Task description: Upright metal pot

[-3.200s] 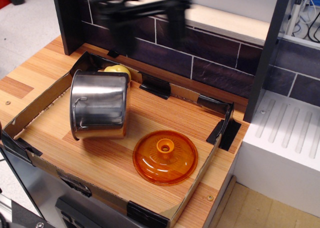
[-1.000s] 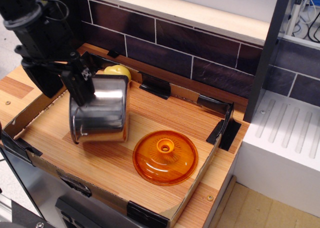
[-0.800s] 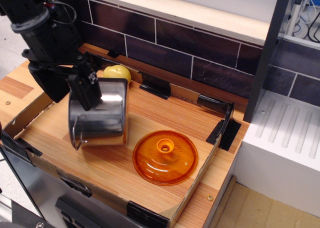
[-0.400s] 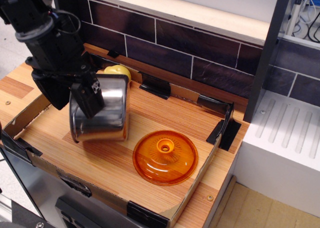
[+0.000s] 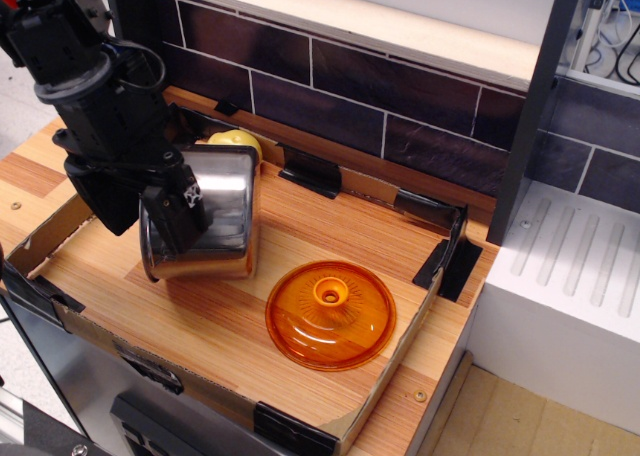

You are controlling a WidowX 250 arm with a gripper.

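Claw [image 5: 172,208], black, at the left of the frame, lowered from a bulky black arm [image 5: 75,61] that enters from the upper left corner. One dark finger [image 5: 185,211] lies across the front of the metal pot's wall; the other finger is not distinguishable against the dark body of the arm, so how far the claw is spread, and whether it has hold of the pot, cannot be told.

Metal pot [image 5: 215,221], shiny stainless steel, lying on its side in the left half of a shallow cardboard tray [image 5: 375,396]. Its curved wall rests on the tray floor, its rolled rim points toward the lower left of the frame, and its flat base faces the right. The claw covers the left portion of the pot.

Yellow rounded object [image 5: 238,141], partly hidden, just behind the pot near the tray's back edge; its identity cannot be told.

Orange translucent lid [image 5: 330,314] with a central knob, lying knob-up on the tray floor at lower centre, to the right of the pot and apart from it.

Tray corners bound with black tape [image 5: 452,259]. The tray sits on a wooden counter [image 5: 30,166]. Dark tiled backsplash [image 5: 400,101] across the top of the frame; white ribbed surface [image 5: 575,266] at the right.
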